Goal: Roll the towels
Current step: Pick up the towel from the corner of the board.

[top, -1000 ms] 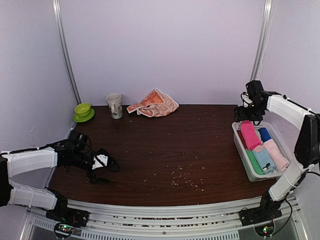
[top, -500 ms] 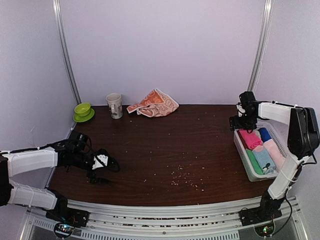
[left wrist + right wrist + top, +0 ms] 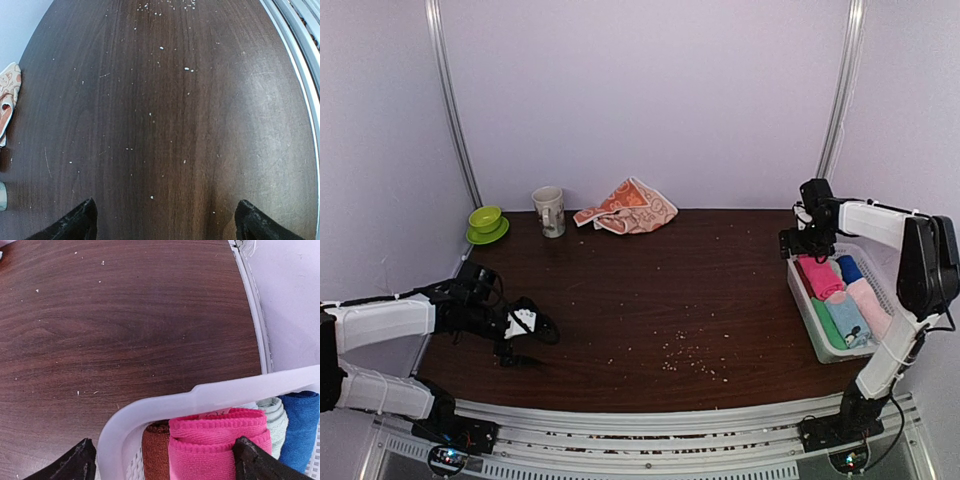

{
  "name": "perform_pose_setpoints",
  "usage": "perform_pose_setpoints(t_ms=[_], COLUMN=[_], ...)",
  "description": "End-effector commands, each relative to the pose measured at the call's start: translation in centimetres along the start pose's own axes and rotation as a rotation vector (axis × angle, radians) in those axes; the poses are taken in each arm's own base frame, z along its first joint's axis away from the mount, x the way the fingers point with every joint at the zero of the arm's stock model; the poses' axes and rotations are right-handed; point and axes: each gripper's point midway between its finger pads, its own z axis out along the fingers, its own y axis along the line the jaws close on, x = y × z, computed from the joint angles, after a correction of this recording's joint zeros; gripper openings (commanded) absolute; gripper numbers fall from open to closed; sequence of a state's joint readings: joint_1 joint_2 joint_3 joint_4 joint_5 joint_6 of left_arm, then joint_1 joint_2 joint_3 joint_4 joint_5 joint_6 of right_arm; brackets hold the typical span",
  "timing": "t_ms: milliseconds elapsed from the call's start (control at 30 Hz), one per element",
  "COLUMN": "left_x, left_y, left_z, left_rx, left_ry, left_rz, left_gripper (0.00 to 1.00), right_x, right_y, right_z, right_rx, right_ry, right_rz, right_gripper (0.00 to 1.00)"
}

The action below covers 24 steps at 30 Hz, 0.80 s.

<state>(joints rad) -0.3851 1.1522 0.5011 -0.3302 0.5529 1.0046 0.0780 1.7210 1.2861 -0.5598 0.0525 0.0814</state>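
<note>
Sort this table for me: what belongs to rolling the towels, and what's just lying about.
Job in hand:
orange bunny-print towel, crumpled at the back
hot pink towel, rolled, in the basket

Lying about:
mug
green cup and saucer
other rolls in the basket
crumbs

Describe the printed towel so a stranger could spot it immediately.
Look along the far edge of the dark table, by the back wall. Right of the pale mug lies a crumpled towel, orange-peach with white prints, unlike the plain rolls in the basket.
</note>
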Motion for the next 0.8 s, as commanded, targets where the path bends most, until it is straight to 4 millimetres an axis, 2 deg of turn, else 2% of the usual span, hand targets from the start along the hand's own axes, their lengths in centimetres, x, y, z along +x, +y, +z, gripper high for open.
perform_pose_setpoints(t_ms=[0, 200, 400, 467, 633, 767], left_x=[0.1, 0.1, 0.1, -0.1, -0.6, -2.2], left_y=[0.3, 0.3, 1.1, 2.6, 8.9, 14.0], left_z=[0.1, 0.2, 0.0, -0.3, -1.1, -1.1], left_rx=[-0.017, -0.016, -0.048, -0.102, -0.272, -0.31], left_ry=[-0.004, -0.005, 0.002, 0.012, 0.067, 0.063], left_rz=[0.011, 0.009, -0.005, -0.038, -0.164, -0.259], left_gripper=[0.98, 0.98, 0.98, 0.98, 0.98, 0.98], right_x=[-0.6, -1.3, -0.7, -0.8, -1.8, -1.6], right_y=[-0.8, -1.6, -2.4, -2.9, -3.9, -5.1], right_z=[-3.3, -6.0, -9.0, -10.4, -15.0, -16.9], right_rx=[0.008, 0.031, 0.041, 0.06, 0.109, 0.209], right_ry=[-0.004, -0.042, -0.108, -0.164, -0.327, -0.31], right_rz=[0.003, 0.0, 0.036, 0.065, 0.159, 0.177], right_gripper=[0.97, 0.99, 1.0, 1.0, 1.0, 1.0])
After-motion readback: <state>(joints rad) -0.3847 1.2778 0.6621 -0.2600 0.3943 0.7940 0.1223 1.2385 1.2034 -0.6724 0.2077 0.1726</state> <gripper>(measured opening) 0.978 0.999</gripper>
